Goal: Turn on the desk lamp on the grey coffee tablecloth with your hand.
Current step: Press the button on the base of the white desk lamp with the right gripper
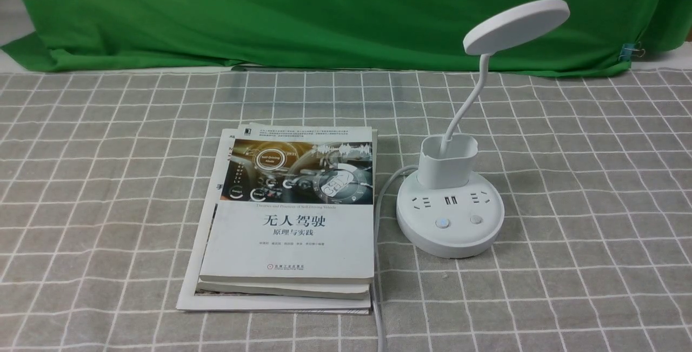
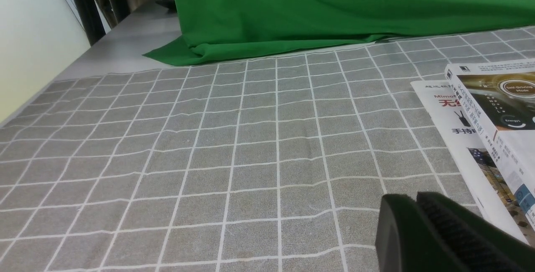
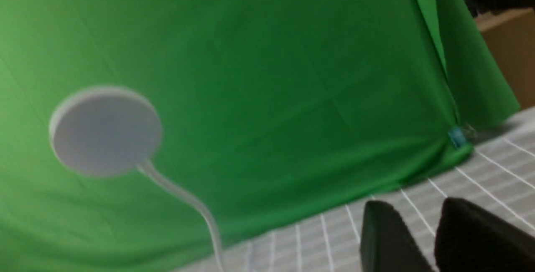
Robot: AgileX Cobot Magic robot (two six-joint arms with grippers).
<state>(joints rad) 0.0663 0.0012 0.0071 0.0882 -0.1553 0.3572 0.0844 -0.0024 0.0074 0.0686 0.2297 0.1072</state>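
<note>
My right black two-fingered pincer stood open, gripping nothing; the left black pincer looked closed, holding nothing. The white disc-headed desk lamp stood ahead of the right pincer. Overshooting the small button could have tipped it. The white paperback read "Self-Driving Mode".

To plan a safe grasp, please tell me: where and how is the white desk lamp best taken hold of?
Probably by the upright, rounded-box white plastic pen cup, from the robot's own side, one finger on each narrow end. It stands above the round white plastic base, which looks too wide; the thin bent white neck would likely flex.
</note>
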